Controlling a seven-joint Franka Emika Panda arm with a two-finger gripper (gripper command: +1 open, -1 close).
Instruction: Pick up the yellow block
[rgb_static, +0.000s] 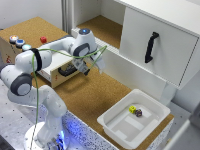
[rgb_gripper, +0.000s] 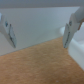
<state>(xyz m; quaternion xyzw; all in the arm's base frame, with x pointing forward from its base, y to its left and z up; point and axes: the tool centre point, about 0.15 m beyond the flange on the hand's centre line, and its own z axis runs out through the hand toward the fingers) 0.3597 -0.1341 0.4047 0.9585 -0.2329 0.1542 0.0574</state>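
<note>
The yellow block (rgb_static: 132, 109) is a tiny bright cube lying in the white tray (rgb_static: 117, 129) at the exterior view's lower right. A small dark purplish-brown block (rgb_static: 139, 113) lies right beside it. My gripper (rgb_static: 96, 65) hangs over the cork surface near the middle of the scene, well away from the tray on its left and farther back. In the wrist view the gripper (rgb_gripper: 40, 32) has its two fingers (rgb_gripper: 7, 31) wide apart with nothing between them. The wrist view shows only cork, a white wall and part of the tray; the block is out of that view.
A wooden box (rgb_static: 20, 37) with coloured buttons stands at the exterior view's left. A white cabinet with a black handle (rgb_static: 151, 47) stands at the right rear. The cork surface (rgb_static: 95, 97) lies between the arm and the tray.
</note>
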